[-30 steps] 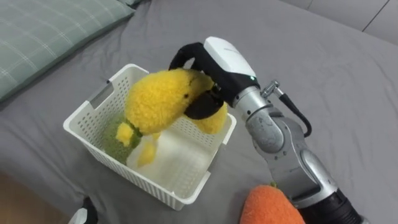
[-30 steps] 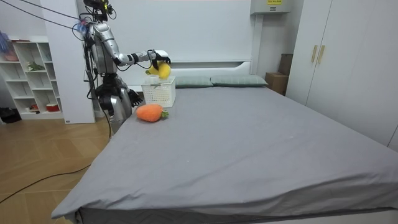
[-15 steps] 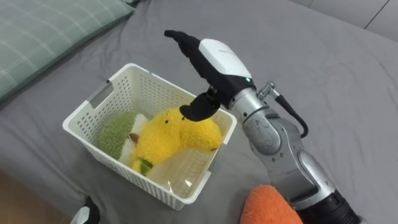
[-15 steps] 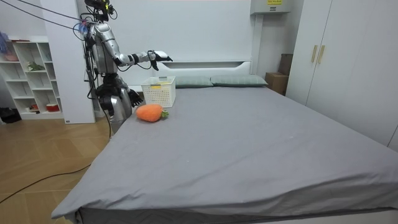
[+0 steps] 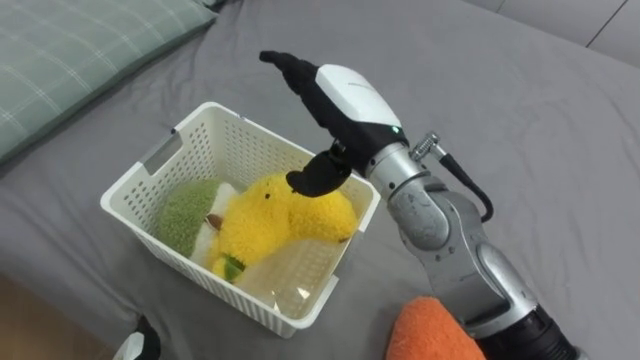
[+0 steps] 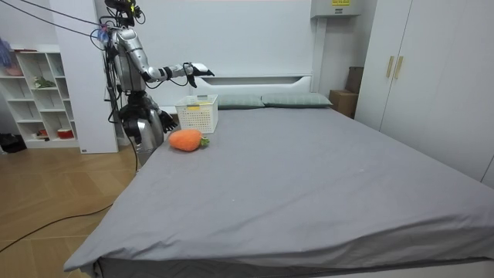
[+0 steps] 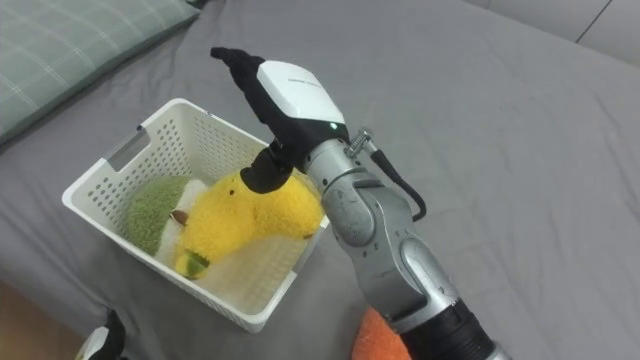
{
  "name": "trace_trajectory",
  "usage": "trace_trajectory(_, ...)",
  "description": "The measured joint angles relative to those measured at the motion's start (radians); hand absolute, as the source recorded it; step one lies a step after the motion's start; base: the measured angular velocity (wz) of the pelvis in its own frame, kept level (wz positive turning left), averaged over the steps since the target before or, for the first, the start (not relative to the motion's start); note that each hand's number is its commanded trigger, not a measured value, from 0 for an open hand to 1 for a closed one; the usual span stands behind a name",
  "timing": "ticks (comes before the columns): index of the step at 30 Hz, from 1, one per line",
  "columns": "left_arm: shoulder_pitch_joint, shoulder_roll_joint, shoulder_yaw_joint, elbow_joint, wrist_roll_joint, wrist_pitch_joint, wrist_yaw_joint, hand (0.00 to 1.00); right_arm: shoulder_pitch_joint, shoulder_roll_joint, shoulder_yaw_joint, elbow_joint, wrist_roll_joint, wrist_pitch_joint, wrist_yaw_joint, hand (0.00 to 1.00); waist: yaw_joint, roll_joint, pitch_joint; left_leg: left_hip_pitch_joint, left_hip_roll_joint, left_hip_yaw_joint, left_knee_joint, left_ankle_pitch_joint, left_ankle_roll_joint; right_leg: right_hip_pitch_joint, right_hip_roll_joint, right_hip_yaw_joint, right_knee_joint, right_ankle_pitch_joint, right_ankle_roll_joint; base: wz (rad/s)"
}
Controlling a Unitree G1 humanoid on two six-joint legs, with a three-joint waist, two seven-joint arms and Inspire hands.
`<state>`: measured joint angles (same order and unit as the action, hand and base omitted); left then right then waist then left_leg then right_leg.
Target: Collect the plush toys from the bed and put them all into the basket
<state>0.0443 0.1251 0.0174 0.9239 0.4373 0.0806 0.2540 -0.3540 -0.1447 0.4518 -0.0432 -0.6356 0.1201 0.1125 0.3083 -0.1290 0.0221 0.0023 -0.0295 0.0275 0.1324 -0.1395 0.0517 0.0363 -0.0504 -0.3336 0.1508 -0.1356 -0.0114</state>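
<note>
No writing is legible — none on anything.

right arm — stretched forward | right robot hand (image 5: 345,95) — fingers straight, thumb lowered

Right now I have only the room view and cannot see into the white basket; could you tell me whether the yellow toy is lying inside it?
Observer: Yes, the yellow plush toy lies inside the white basket, up against the rim nearest the right arm.
Operator: Thank you. Is the right hand holding it?
Observer: No, the right hand is above the basket with its fingers straight, curled round nothing.
Operator: Is anything else in the basket?
Observer: A green plush toy lies beside the yellow one, on the side away from the arm.
</note>
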Motion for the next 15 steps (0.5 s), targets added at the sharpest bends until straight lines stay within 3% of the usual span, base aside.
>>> trace_trajectory(9, 0.001, -0.004, 0.000, 0.006, -0.002, 0.003, 0.014, 0.00, 0.012, -0.026, -0.021, 0.027, 0.090, -0.010, -0.036, 0.00, -0.015, 0.007, 0.0039, 0.005, 0.000, 0.000, 0.001, 0.000, 0.000, 0.010, 0.000, 0.005, 0.000, 0.000, 0.000, 0.00)
trace_trajectory(15, 0.005, -0.005, 0.004, 0.017, -0.002, 0.003, 0.020, 0.00, 0.059, -0.050, -0.066, 0.055, 0.128, -0.019, -0.048, 0.00, -0.040, 0.012, 0.0011, 0.009, -0.001, 0.003, 0.003, -0.001, 0.001, 0.016, 0.000, 0.011, 0.000, -0.001, 0.001, -0.01)
